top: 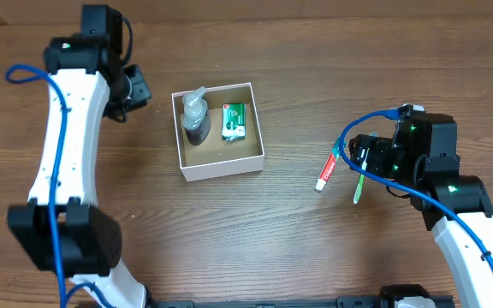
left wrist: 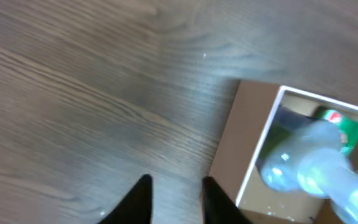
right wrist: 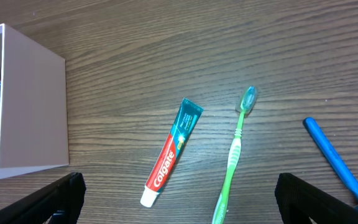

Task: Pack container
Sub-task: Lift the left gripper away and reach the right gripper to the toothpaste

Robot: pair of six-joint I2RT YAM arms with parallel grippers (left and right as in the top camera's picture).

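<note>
Wooden table (top: 315, 77) — container (top: 222, 167), toothpaste tube (top: 326, 171), green toothbrush (top: 359, 186) on it

Across the brown wood-grain counter (top: 315, 51), a red-and-teal Colgate toothpaste tube (right wrist: 169, 154) lying flat, white cap nearest the wrist camera, just beside a green toothbrush (right wrist: 234, 155) and not touching it. Well apart to the left, a clear pump bottle (top: 196, 115) of dark liquid next to a green packet (top: 234, 121).
</note>
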